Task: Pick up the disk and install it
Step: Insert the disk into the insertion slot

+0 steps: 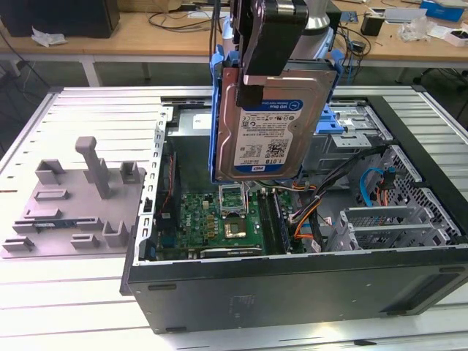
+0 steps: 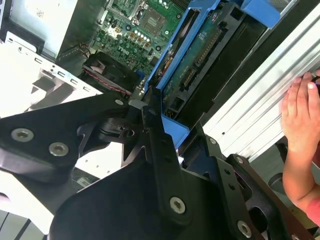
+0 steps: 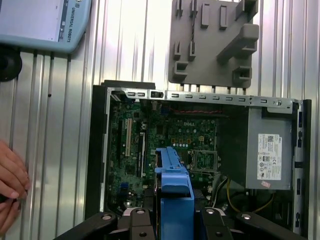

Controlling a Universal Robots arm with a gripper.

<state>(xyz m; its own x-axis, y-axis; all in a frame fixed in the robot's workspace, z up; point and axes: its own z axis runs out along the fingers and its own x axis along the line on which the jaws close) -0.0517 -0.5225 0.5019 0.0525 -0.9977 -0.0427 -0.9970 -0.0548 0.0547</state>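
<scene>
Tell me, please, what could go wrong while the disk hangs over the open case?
If the disk slips from the gripper, it could drop onto the motherboard and orange cables below. A person's hand rests on the table beside the case, perhaps within the arm's sweep.

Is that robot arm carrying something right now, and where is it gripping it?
Yes: the gripper holds the disk by its upper end, hanging upright over the open computer case.
</scene>
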